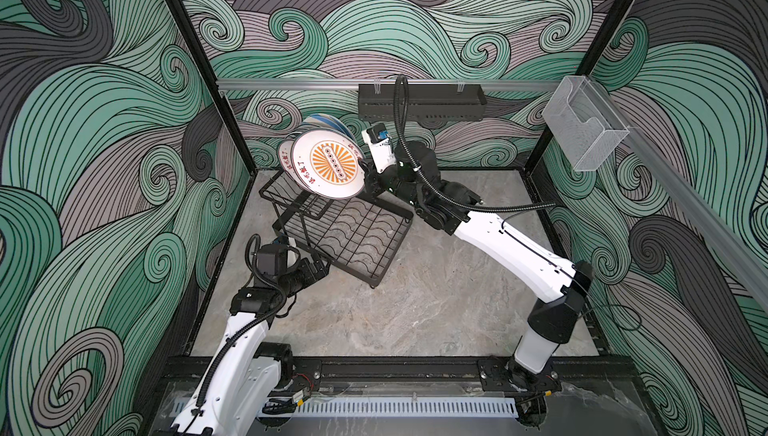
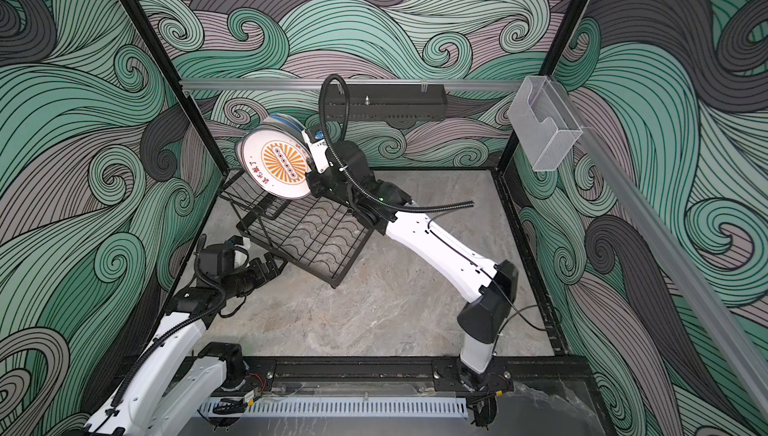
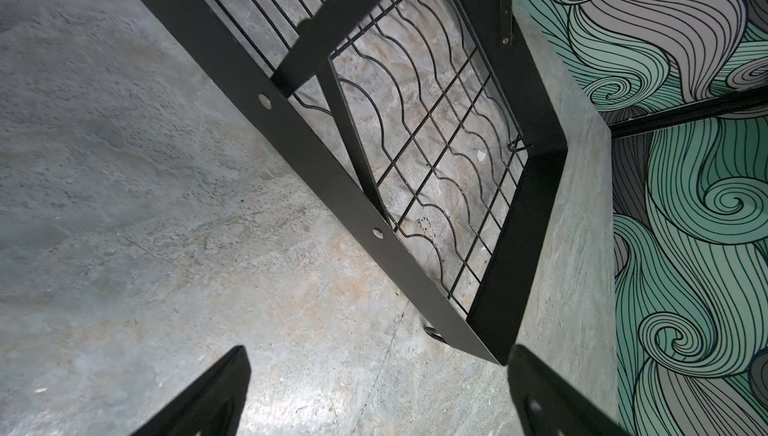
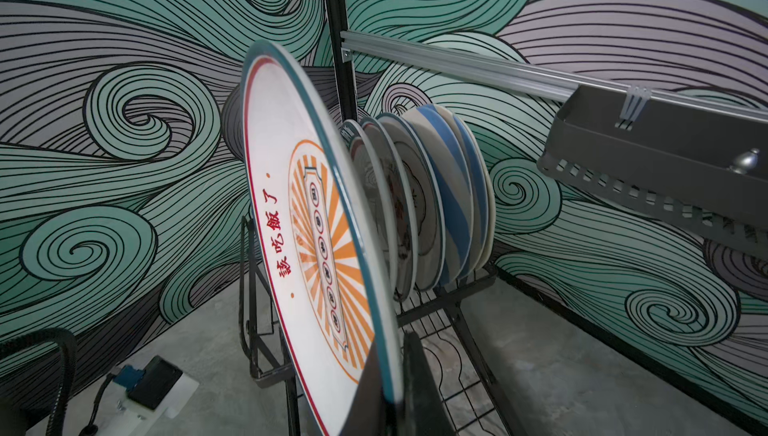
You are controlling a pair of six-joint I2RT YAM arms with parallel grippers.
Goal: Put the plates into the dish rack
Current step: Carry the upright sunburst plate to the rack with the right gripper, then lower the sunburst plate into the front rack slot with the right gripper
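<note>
The walls around you are covered in green and grey swirly waves, and the counter (image 1: 415, 309) looks like grey stone.

You are in the middle of putting one plate away. The right fingers (image 4: 419, 396) are closed tight on the bottom rim of the sunburst plate (image 1: 328, 163). The plate is up on its edge, tipped a little, in the air over the far end of the dish rack (image 1: 353, 238). It hangs just in front of the standing plates (image 4: 399, 205).

The left fingers (image 3: 548, 396) are wide open and hold nothing. They sit low, just beside the near corner of the rack.

I think you are near the end, because I see no loose plate on the counter. Next, you need to bring the plate down into a free wavy slot beside the row. Keep it on its edge, line the rim up with the wires, and try not to bump the plate next to it. Open the fingers only when the rack holds it.

Now the count:
- One rack.
- One plate in the air.
- At least five plates standing in the rack. Two of them are the blue striped plates (image 4: 453, 188). They hide each other, so I cannot be sure of the full number.
- One black tray (image 1: 419, 101) and one clear box (image 1: 586, 130), both up on the rails.
</note>
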